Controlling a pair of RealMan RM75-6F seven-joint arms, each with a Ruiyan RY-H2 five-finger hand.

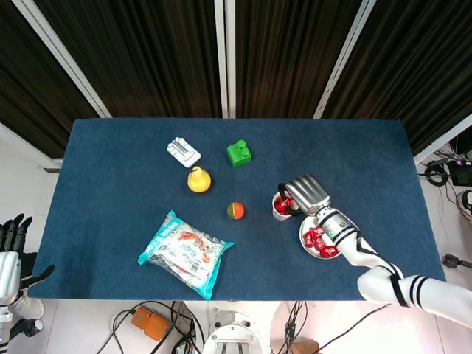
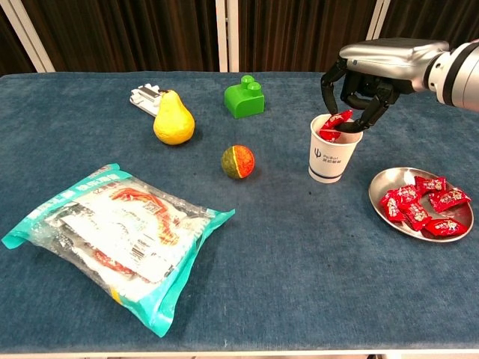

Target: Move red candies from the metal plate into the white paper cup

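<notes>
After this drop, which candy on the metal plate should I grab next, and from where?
Judging by the chest view, take the candy at the metal plate's cup-side edge. It lies outermost in the pile, so the right hand can come straight down and pinch its wrapper body across the narrow width.

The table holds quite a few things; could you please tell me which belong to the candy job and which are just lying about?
Job: red candies, metal plate, white paper cup, right hand holding a candy over the cup.
Lying about: pear, green block, small ball, snack bag, white clip.
</notes>
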